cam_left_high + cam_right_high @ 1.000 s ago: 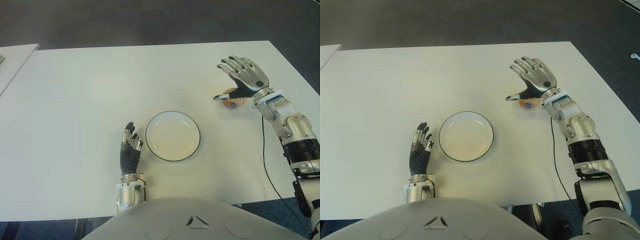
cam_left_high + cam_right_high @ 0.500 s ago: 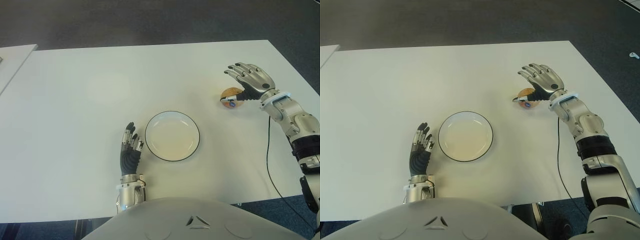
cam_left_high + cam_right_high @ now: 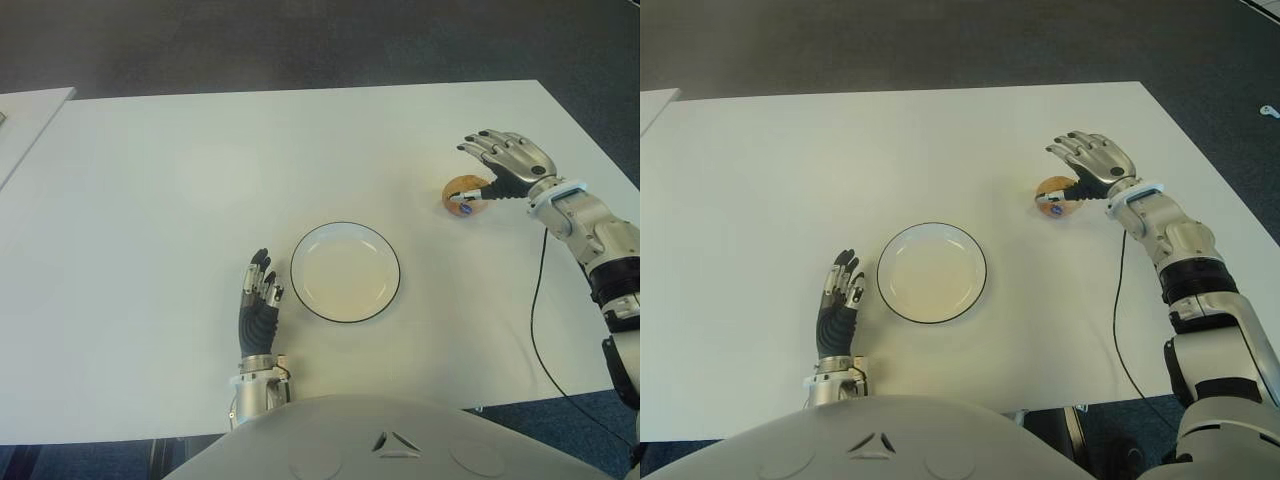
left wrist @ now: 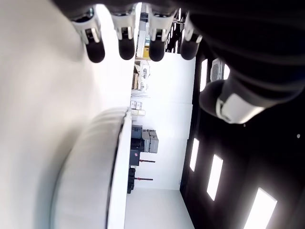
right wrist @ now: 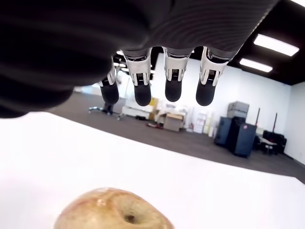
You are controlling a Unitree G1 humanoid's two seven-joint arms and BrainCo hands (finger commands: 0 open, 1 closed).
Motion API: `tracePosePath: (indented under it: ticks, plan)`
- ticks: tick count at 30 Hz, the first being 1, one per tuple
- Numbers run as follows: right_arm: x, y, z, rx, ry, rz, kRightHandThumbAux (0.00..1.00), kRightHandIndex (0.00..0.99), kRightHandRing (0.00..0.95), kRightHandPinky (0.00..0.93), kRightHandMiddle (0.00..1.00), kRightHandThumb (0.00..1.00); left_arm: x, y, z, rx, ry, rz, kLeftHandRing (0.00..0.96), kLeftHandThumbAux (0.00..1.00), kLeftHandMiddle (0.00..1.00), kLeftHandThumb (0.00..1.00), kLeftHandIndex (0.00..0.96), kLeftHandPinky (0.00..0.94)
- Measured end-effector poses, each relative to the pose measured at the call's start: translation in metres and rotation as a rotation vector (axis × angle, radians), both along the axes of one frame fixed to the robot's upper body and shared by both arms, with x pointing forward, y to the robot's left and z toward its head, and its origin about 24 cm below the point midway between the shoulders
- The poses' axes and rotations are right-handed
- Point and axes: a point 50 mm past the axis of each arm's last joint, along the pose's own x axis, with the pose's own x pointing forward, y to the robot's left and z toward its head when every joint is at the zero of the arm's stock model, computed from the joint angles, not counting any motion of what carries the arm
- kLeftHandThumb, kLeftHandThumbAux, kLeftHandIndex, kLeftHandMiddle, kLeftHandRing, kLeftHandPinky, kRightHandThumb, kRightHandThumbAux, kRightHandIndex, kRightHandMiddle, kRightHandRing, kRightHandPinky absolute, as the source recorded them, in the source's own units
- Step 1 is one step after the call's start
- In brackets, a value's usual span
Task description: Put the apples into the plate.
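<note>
Apple (image 3: 461, 192): on the table (image 3: 160, 200), right of the plate (image 3: 345, 272).
Right hand (image 3: 505, 165): over the apple, fingers spread, not gripping.
Left hand (image 3: 258, 305): left of the plate, fingers relaxed, empty.

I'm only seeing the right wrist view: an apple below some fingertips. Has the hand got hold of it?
Observer: No. From the head cameras the right hand is open over the apple, fingers spread and not closed on it; the apple sits on the white table.
Operator: Is there anywhere to put it?
Observer: Yes, a white plate with a dark rim, holding nothing, lies nearer the robot and to the apple's left.
Operator: What's the other hand doing?
Observer: The left hand shows just left of the plate, fingers open, holding nothing.
</note>
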Motion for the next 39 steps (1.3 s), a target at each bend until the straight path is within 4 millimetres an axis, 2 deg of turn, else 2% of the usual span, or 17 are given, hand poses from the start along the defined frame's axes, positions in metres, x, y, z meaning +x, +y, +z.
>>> tracePosePath:
  ticks: [14,39]
  plan:
    - [0.003,-0.007,-0.016,-0.02,0.047,-0.03,0.221,0.0,0.0,0.0,0.0,0.259,0.001,0.0,0.001,0.001,0.01,-0.002,0.011,0.413,0.05,0.041,0.055,0.0]
    - [0.021,0.017,-0.046,0.052,0.108,-0.09,0.26,0.0,0.0,0.0,0.0,0.25,0.004,0.0,0.001,0.01,-0.015,-0.017,0.002,0.426,0.042,0.004,0.038,0.0]
